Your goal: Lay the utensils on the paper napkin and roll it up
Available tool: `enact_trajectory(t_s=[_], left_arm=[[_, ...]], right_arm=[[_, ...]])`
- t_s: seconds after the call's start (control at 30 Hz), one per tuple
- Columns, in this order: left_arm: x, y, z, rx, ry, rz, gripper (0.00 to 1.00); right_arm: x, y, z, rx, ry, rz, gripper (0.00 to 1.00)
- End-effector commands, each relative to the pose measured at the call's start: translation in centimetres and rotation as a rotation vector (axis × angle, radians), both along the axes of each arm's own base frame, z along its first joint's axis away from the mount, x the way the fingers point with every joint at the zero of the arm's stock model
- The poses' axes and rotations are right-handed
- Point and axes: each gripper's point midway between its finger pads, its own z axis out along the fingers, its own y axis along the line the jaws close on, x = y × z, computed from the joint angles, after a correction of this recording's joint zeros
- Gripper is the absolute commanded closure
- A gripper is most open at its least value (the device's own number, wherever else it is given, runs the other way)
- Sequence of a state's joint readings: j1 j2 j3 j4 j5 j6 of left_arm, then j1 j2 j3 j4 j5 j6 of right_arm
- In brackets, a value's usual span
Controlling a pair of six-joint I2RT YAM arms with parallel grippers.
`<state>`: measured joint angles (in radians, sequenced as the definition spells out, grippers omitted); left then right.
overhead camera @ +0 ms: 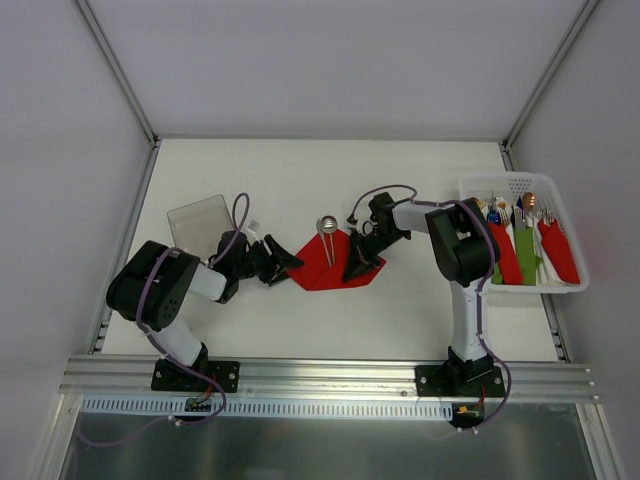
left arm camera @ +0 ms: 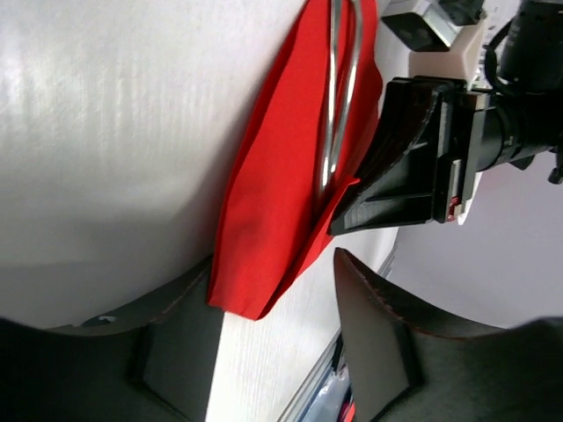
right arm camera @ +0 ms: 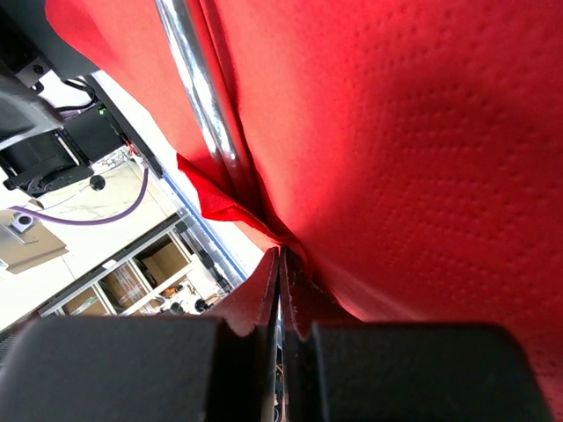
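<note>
The red paper napkin [overhead camera: 335,265] lies mid-table, partly folded over. The silver utensils [overhead camera: 327,238] rest on it, spoon bowl at the far end; their slim handles [left arm camera: 339,105] run along the fold. My left gripper [overhead camera: 287,264] is at the napkin's left corner, open, and that corner [left arm camera: 251,303] sits between its fingers [left arm camera: 378,343] without being pinched. My right gripper [overhead camera: 358,266] is at the napkin's right side, shut on a lifted edge of the napkin [right arm camera: 396,132]. A utensil handle [right arm camera: 207,97] shows just beyond its tips [right arm camera: 281,264].
A clear plastic container [overhead camera: 203,219] stands behind the left arm. A white basket [overhead camera: 570,285] at the right edge holds several rolled bundles in red, green and white. The right gripper's black body [left arm camera: 413,158] is close to the left fingers.
</note>
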<state>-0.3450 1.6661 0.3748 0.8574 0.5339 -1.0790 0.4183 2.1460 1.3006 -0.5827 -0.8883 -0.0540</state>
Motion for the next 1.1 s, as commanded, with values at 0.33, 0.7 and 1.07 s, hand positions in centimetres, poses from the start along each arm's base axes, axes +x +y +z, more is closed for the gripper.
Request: enact_trajectory(t_s=[0.33, 0.7, 1.07], left_arm=[[-0.1, 0.3, 1.5, 0.071, -0.033, -0.036, 0.90], [0.2, -0.7, 0.5, 0.071, 0.041, -0.044, 1.00], [-1.0, 0.4, -1.5, 0.110, 0.108, -0.001, 1.00]], right_arm=[[0.7, -1.0, -2.0, -0.093, -0.021, -0.002, 0.98], [1.5, -0.4, -0.4, -0.071, -0.067, 0.004, 0.87], [3.0, 0.1, 1.3, -0.055, -0.128, 0.005, 0.80]])
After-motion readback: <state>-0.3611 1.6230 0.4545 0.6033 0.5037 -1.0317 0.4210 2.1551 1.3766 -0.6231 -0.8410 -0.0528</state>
